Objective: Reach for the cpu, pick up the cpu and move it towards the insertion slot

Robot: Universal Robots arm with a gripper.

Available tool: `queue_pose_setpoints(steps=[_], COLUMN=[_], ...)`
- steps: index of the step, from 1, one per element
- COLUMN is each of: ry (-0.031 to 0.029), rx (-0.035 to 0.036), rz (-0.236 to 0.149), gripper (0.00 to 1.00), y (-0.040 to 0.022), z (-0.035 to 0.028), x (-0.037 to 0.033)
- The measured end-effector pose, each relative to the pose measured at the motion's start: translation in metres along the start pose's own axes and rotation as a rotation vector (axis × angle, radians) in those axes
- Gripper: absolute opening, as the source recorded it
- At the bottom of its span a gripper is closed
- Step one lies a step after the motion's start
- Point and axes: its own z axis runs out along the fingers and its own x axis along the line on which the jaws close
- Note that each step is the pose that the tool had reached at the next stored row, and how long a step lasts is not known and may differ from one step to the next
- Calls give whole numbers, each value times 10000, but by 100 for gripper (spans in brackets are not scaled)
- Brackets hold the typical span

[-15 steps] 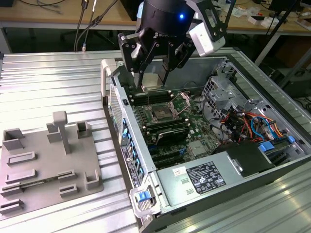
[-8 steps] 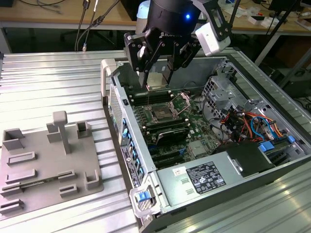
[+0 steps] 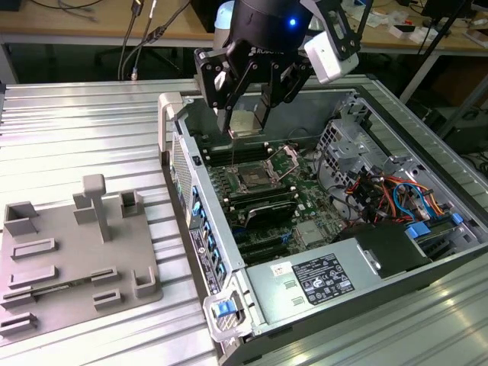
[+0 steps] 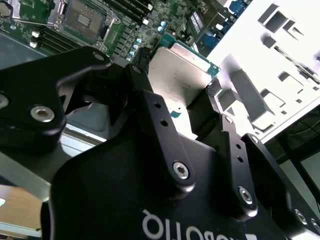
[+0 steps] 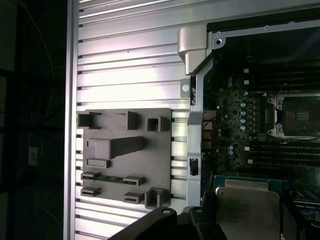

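Note:
My gripper (image 3: 244, 120) is shut on the cpu (image 3: 245, 123), a thin silvery square chip held by two opposite edges. It hangs in the air over the open computer case, above the far end of the motherboard. The insertion slot (image 3: 252, 181), a silver-framed square socket with a dark centre, lies lower and nearer the camera in the exterior view, between long black memory slots. In the second wrist view the cpu (image 4: 180, 75) sits between the black fingers (image 4: 216, 97) and the insertion slot (image 4: 87, 17) is beyond it. The first wrist view shows the cpu (image 5: 247, 207) and the insertion slot (image 5: 300, 116) apart.
The open computer case (image 3: 194, 202) stands on a ribbed metal table (image 3: 76, 137). A grey plastic fixture (image 3: 69, 252) with upright blocks and recesses lies on the exterior view's left. Coloured cables (image 3: 381, 194) and a drive cage (image 3: 351, 141) fill the case's right side.

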Motion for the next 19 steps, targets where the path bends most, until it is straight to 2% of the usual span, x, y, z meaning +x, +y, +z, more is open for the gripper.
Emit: queue_pose_setpoints(steps=[4, 8, 19], ry=[0, 0, 0], rx=[0, -1, 0], rz=[2, 3, 3], gripper=[55, 55, 55], y=[31, 59, 95], z=[0, 0, -1], x=[-30, -113, -252])
